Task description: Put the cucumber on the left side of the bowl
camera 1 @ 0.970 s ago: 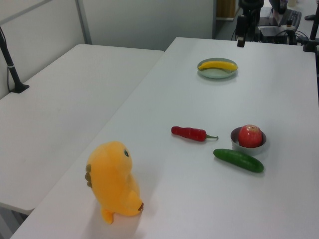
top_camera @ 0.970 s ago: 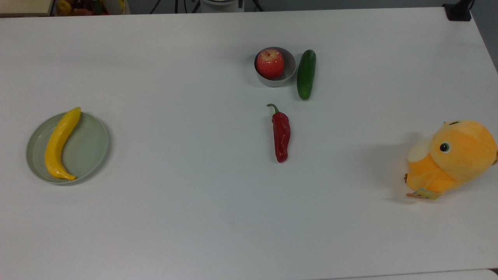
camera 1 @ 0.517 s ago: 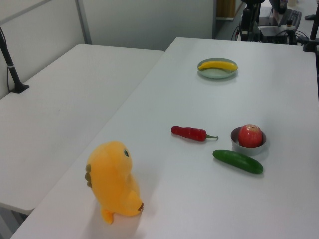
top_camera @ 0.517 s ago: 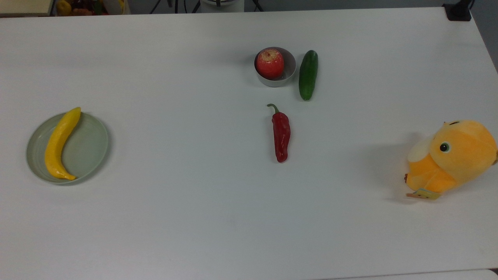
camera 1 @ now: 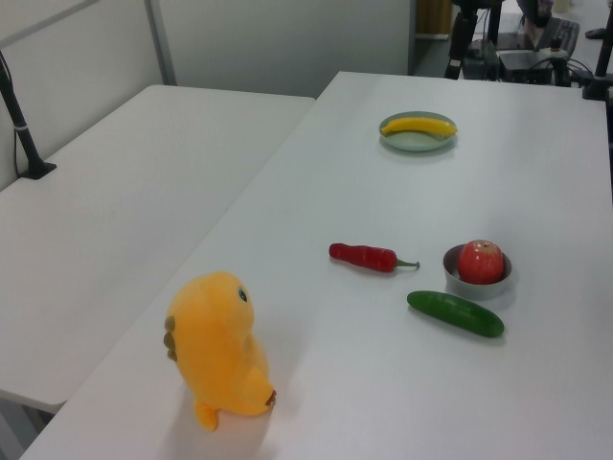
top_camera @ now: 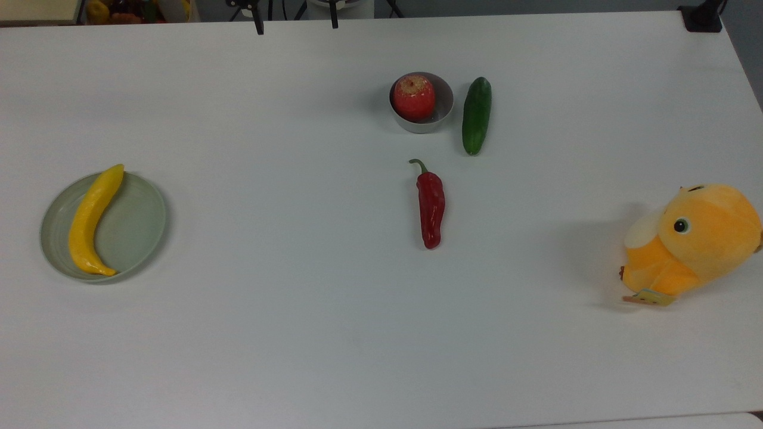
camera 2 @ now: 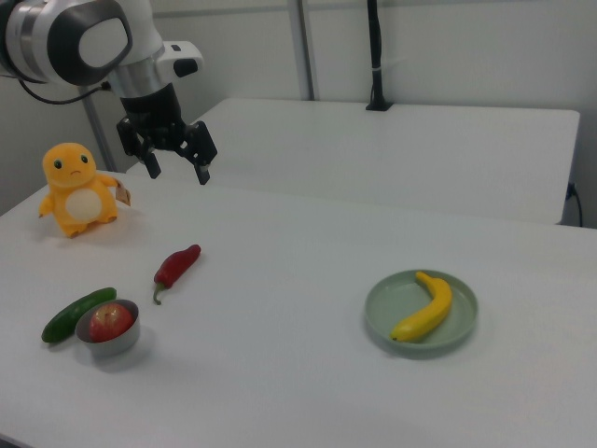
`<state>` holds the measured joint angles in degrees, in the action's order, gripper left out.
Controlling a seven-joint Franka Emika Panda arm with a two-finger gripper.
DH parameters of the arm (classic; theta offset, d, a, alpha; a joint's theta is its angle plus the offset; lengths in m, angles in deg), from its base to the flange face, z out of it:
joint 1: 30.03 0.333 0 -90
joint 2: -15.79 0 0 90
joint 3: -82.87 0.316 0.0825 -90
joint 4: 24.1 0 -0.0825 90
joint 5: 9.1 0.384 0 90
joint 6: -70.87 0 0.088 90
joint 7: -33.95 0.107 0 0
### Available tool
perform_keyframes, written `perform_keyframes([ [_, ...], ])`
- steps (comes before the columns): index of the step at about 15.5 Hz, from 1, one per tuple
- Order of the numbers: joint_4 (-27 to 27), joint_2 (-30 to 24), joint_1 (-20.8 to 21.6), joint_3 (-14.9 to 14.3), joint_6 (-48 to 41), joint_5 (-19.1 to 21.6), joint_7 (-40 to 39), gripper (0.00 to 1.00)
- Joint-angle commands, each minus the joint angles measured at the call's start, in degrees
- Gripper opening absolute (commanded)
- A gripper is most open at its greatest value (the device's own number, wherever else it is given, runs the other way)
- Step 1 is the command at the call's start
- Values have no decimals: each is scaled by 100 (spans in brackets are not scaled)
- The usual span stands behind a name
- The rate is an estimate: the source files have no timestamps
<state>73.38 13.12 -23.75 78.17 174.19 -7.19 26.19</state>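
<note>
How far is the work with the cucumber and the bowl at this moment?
Looks done: the cucumber lies on the table close beside the bowl, on the top view's right, apparently apart. In hand: nothing; the hand hangs open, high above the table. Left: perhaps nothing, if this counts as the bowl's left.

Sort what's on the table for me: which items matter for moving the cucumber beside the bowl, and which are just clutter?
Belongs to the job:
- cucumber, lying apart from the bowl on the top view's right
- bowl, with an apple in it
- end effector, open, raised above the table

Just lying about:
- red chili pepper
- banana on the pale green plate
- orange plush toy
</note>
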Motion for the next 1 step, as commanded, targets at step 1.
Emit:
perform_keyframes([
  [1,-37,29,31,-40,92,142,-112,100],
])
